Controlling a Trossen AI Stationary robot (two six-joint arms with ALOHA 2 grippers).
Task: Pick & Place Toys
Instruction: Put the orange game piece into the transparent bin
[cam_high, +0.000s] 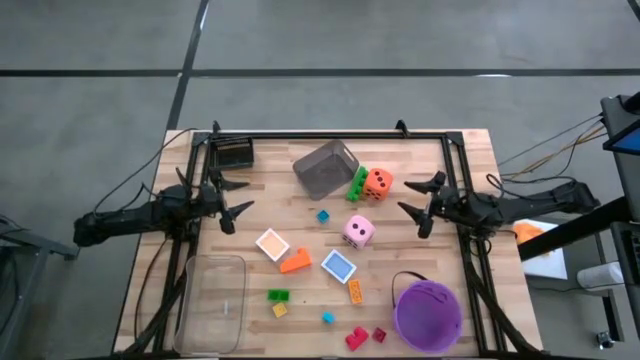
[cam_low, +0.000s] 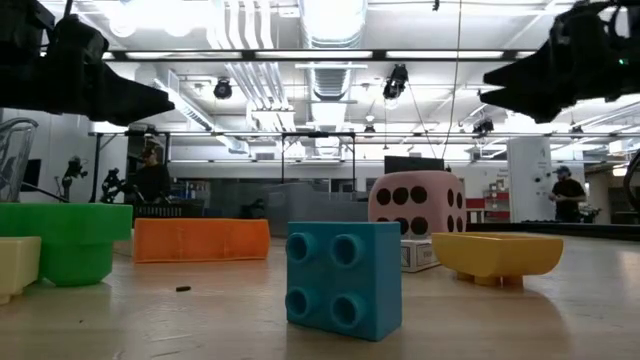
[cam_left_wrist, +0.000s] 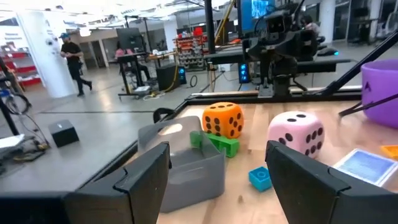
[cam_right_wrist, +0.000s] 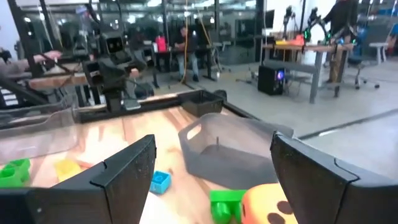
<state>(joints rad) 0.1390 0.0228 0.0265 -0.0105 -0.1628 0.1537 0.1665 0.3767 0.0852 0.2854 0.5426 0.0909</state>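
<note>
You are looking at a wooden table carrying scattered toys, with neither arm yet reaching. The purple bucket is sitting at the near right corner, the clear tray at the near left corner, and a grey bin is lying by the far edge. The orange die is resting beside the green brick just right of that bin; the pink die is standing near the table's centre. Two flat tiles, one orange-centred and one blue-centred, are lying between centre and near edge, with small bricks strewn nearer still.

The left gripper is hovering at the left edge, its fingers spread and holding nothing. The right gripper is hovering at the right edge, likewise spread and empty.

Judged from this layout, the picking step is only beginning. The pink die is offering the right gripper open room on all sides; the orange die is crowded by the green brick.
</note>
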